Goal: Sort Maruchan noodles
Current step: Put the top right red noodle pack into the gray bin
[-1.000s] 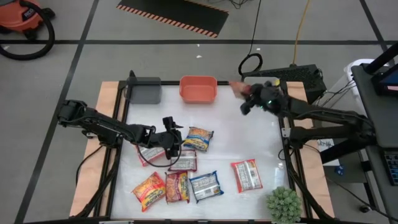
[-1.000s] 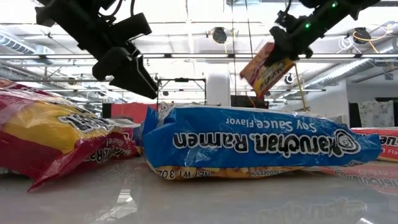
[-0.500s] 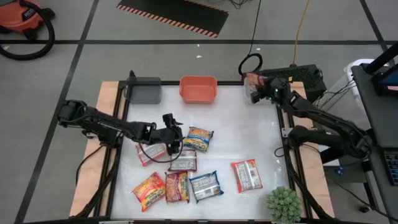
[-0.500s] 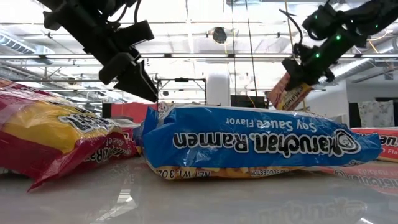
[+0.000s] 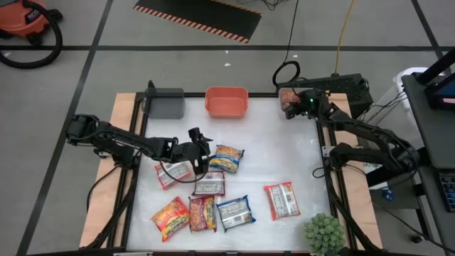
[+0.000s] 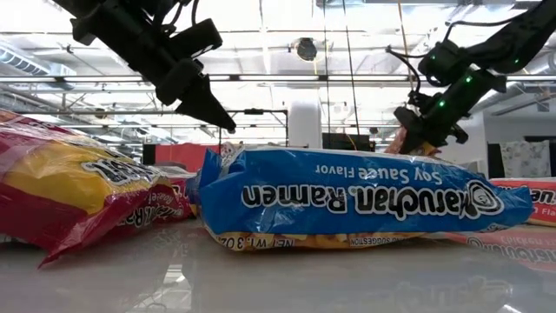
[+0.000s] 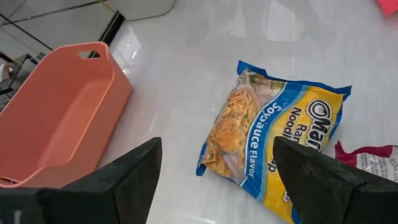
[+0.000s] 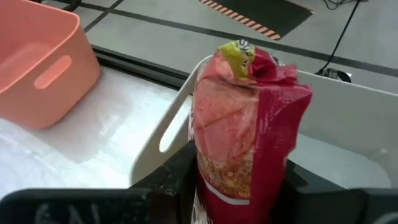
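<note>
A red packet [image 8: 245, 140] is pinched upright in the right end effector [image 5: 290, 105], directly over the white bin [image 8: 348, 124] at upper right of the high view. The left end effector [image 5: 200, 148], spread, hangs beside the blue-yellow packet [image 5: 226, 158] mid-tabletop [image 5: 277, 153].

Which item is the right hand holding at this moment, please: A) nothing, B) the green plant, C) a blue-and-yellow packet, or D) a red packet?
D: in the right wrist view the right hand clamps a red packet upright, in front of a white bin.
</note>
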`<state>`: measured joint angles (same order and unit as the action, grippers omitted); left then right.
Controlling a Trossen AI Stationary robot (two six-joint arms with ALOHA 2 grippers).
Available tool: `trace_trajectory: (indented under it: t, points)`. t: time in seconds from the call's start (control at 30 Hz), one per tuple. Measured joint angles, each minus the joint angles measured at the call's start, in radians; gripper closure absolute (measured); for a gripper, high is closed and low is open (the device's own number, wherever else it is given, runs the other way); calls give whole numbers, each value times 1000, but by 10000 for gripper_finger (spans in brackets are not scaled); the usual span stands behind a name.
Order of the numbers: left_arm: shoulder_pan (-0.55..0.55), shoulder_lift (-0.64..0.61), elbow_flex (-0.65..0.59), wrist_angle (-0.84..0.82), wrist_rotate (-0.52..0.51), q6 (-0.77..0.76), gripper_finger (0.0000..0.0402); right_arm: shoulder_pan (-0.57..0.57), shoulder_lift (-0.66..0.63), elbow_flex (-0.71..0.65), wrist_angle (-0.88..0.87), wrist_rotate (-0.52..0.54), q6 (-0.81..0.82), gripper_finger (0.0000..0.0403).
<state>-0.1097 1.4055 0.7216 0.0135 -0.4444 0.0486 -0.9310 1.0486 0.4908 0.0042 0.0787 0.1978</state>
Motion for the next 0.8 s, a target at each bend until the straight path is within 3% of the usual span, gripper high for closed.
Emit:
trace_trajectory:
  t: [0.33, 0.8]
  points:
    - [0, 0, 0, -4, 1, -1, 92, 1, 61, 0, -7, 132, -53, 246]
    - [0, 0, 0, -11, 1, 5, 92, 3, 34, 17, -28, 187, -64, 181]
